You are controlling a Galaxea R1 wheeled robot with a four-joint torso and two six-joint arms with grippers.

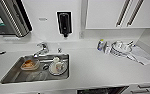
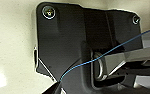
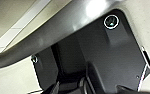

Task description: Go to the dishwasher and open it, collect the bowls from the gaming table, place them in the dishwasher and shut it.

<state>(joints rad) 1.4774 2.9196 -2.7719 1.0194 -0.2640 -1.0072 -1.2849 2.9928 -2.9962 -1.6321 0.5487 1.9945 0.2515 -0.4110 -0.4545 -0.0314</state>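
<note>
Jaws' state impossible to tell; dishwasher (image 1: 102, 90) apparently open below white counter (image 1: 96, 67) beside sink (image 1: 16, 72).

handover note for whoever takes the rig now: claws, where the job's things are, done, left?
Claws: cannot tell open or shut for either from the wrist views.
Robot faces the white counter with the sink, which holds dishes.
Dishwasher: a dark opening shows below the counter edge, apparently open, though little of it is visible.
Done: probably reaching and opening the dishwasher.
Left: collect the bowls from the gaming table, load them, close it.
</note>
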